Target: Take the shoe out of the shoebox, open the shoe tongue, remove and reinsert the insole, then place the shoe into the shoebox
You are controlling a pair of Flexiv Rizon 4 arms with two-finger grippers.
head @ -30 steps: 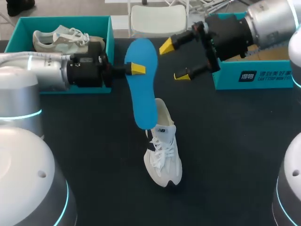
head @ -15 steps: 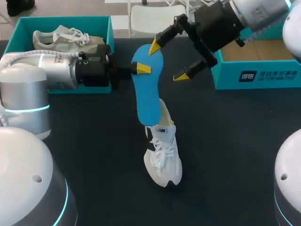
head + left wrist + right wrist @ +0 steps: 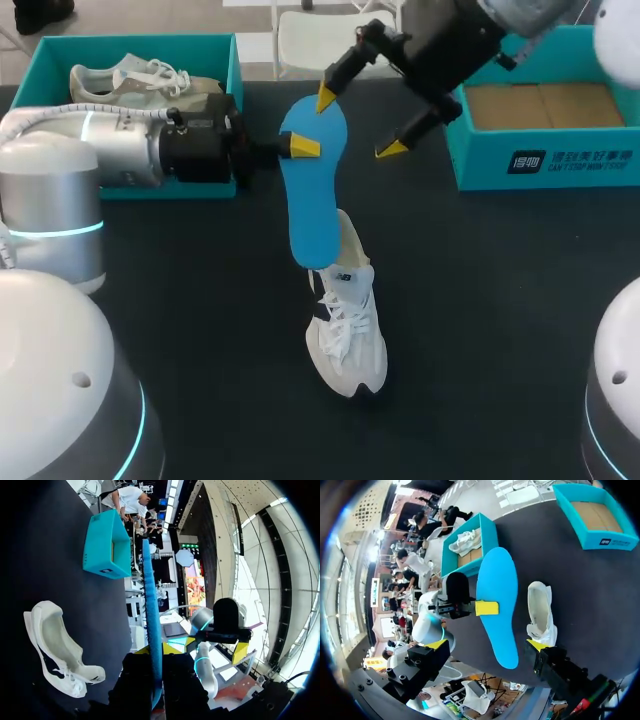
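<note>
Now my left claw grips the insole above the shoe; my open right claw has drifted toward twelve o'clock, so reinsertion is likely next.

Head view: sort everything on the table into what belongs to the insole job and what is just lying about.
Job: blue insole, clamped in the left gripper; right gripper, open, close by; white shoe on the table; empty teal box at right, probably its shoebox.
Lying about: grey shoe inside the teal box at left.
</note>
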